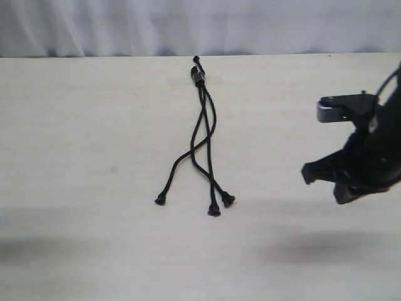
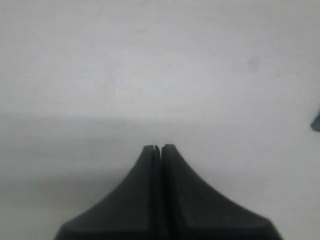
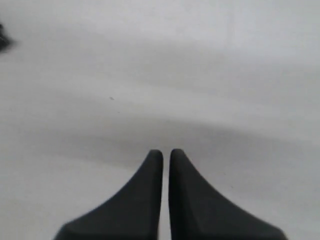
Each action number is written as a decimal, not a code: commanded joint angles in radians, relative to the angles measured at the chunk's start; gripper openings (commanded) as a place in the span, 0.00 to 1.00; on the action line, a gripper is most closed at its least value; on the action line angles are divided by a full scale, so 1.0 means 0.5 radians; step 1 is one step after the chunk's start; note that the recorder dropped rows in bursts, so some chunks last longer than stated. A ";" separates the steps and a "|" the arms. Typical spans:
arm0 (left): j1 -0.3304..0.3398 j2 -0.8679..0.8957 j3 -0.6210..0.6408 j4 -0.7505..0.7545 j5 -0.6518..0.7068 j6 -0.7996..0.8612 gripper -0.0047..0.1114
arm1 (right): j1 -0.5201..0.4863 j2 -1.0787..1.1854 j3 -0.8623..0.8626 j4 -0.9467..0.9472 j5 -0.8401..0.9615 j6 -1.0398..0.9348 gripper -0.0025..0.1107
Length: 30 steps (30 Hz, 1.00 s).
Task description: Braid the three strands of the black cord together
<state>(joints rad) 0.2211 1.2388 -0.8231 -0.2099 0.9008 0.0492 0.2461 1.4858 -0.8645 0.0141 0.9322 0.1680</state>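
Observation:
The black cord (image 1: 204, 125) lies on the table (image 1: 94, 138) in the exterior view, its joined end held by a small clamp (image 1: 198, 76) at the far edge. The three strands cross loosely on their way toward the near side. Their knobbed tips lie at the left (image 1: 161, 200), middle (image 1: 214, 211) and right (image 1: 228, 200). My right gripper (image 1: 322, 182) (image 3: 166, 151) hovers well to the right of the tips, shut apart from a thin slit, with nothing in it. My left gripper (image 2: 159, 146) is shut on nothing over bare table and is out of the exterior view.
A strip of clear tape (image 1: 213, 80) pins the clamp end to the table. A white curtain (image 1: 200, 25) runs behind the far edge. A dark blurred bit (image 2: 316, 121) sits at the rim of the left wrist view, another dark bit (image 3: 3, 42) in the right wrist view.

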 commanded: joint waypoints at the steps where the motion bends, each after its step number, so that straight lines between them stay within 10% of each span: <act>1: 0.022 -0.525 0.203 -0.054 -0.020 0.054 0.04 | -0.033 -0.481 0.281 -0.158 -0.073 0.125 0.06; 13: -0.153 -1.675 0.679 0.059 -0.121 0.059 0.04 | -0.024 -1.990 0.918 -0.154 -0.636 0.232 0.06; 25: -0.189 -2.004 0.679 0.120 -0.139 0.059 0.04 | -0.024 -2.972 0.951 -0.148 -0.614 0.232 0.06; 30: -0.189 -2.285 0.936 0.128 -0.687 0.059 0.04 | -0.028 -2.972 1.191 -0.181 -0.882 0.232 0.06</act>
<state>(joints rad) 0.1350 0.1652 -0.4177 -0.1547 0.7030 0.0760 0.2344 0.0032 -0.3285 -0.0682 0.5649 0.2773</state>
